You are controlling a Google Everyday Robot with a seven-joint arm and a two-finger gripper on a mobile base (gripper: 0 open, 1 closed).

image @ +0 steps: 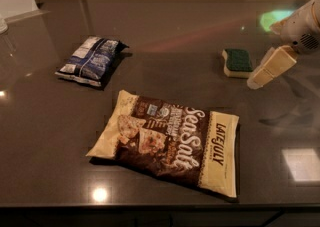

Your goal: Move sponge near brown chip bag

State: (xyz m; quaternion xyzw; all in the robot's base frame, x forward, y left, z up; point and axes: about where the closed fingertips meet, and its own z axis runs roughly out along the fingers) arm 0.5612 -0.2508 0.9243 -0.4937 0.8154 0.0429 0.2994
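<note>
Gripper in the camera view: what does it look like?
The gripper, at the right edge just right of the sponge, ends in a pale cream, blocky, tapering piece. Behind it sits a rounded white housing with a small dark grille patch. No cables or markings show.
</note>
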